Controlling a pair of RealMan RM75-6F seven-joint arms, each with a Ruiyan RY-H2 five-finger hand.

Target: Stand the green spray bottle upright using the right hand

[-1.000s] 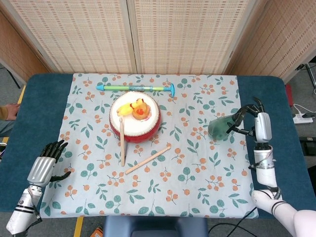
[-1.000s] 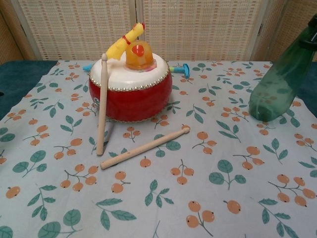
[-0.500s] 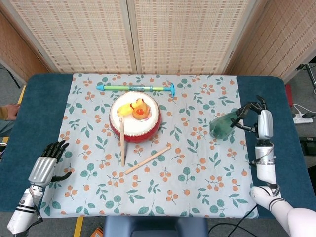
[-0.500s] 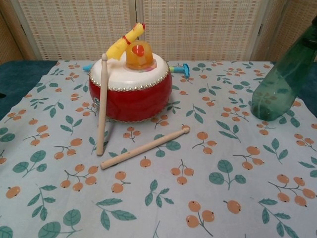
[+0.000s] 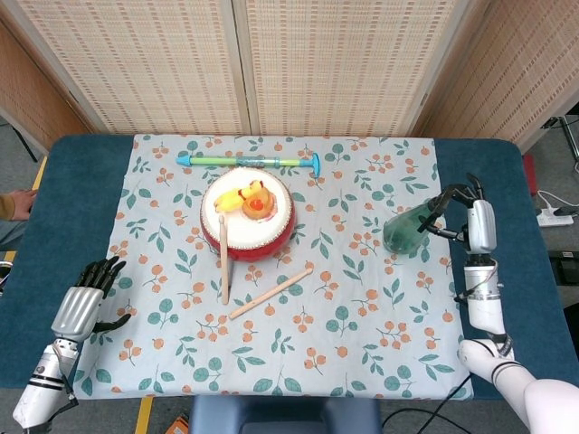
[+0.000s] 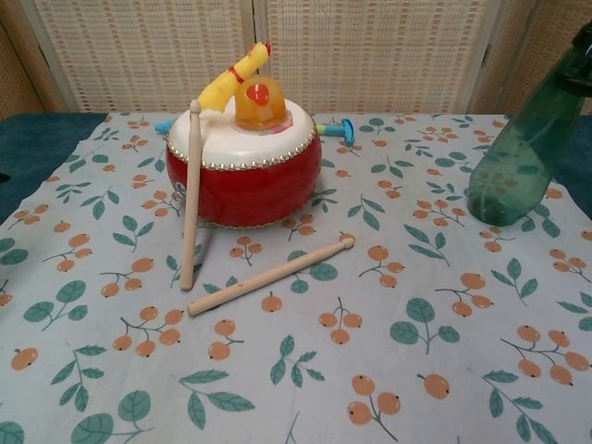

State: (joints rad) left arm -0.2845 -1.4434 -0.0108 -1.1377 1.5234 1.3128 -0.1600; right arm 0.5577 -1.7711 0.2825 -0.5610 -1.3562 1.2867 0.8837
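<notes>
The bottle (image 5: 408, 231) stands near the counter's right edge, base on the cloth (image 5: 362, 298), its long axis tilted with the neck leaning up toward the right hand (image 5: 469, 217). That hand's fingers (image 5: 450, 197) wrap the neck, though the chest view cuts off the grip, so its firmness is probably uncertain. The bottle's body lies just left of those fingers; tipping the neck over the base would finish it. The left hand (image 5: 89, 297) rests well apart at the left edge, fingers loosely apart, empty. One bottle, one drum (image 5: 247, 215), two sticks.
</notes>
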